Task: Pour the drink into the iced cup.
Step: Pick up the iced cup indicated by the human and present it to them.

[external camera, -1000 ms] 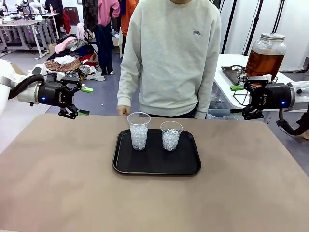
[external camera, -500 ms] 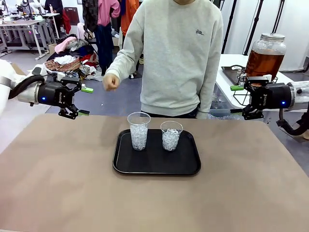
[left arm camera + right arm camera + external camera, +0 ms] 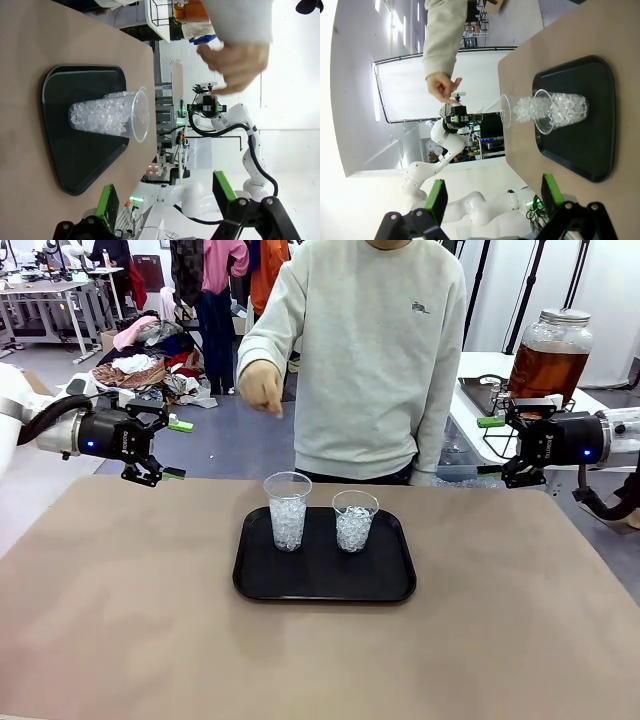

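left hand [image 3: 177,450], right hand [image 3: 499,451] wide open, empty, over worktop [image 3: 120,620] far corners | tray [image 3: 325,593] central, room around | drink [image 3: 545,370] base hidden

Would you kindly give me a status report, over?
Left gripper and right gripper open, empty. Drink jar untouched, beyond right gripper. Tall cup and short cup, both iced, on tray; person's hand raised beyond them.

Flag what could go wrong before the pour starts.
1. Two iced cups stand close together on the tray: the tall cup and the short cup. A pour could hit the wrong one or splash across.
2. The person's hand hangs above the tall cup, in an arm's likely path.
3. The jar stands beyond the open right claw and looks too wide for it to grip.
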`<state>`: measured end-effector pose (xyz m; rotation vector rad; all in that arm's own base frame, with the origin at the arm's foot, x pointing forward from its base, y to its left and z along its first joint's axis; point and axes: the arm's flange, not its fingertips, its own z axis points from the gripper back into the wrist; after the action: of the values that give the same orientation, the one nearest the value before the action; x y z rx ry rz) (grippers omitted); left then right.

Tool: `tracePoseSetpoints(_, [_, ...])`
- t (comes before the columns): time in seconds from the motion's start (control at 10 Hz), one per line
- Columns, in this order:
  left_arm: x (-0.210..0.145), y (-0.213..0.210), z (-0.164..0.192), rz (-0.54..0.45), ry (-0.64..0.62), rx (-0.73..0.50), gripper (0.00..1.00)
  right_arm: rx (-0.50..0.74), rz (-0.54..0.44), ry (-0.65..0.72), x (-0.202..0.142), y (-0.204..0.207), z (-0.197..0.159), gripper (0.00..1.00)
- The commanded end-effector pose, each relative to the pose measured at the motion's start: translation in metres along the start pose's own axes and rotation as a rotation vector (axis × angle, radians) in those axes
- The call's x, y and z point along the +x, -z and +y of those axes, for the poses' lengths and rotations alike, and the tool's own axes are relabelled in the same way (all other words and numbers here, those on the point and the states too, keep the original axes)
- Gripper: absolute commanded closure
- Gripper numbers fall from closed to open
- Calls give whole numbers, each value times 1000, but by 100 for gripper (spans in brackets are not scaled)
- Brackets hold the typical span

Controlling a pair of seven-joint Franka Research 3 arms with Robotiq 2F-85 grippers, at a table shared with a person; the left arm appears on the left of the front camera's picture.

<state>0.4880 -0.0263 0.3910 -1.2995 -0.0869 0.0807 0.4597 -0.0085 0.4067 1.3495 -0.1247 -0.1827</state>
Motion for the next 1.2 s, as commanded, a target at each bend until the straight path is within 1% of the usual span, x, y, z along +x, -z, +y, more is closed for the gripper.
tracePoseSetpoints(0.0, [-1,0,0,-5,5,-10,0,4,-1,0,0,0,0,0])
tracePoseSetpoints(1.1, [-1,0,0,-5,5,-10,0,4,-1,0,0,0,0,0])
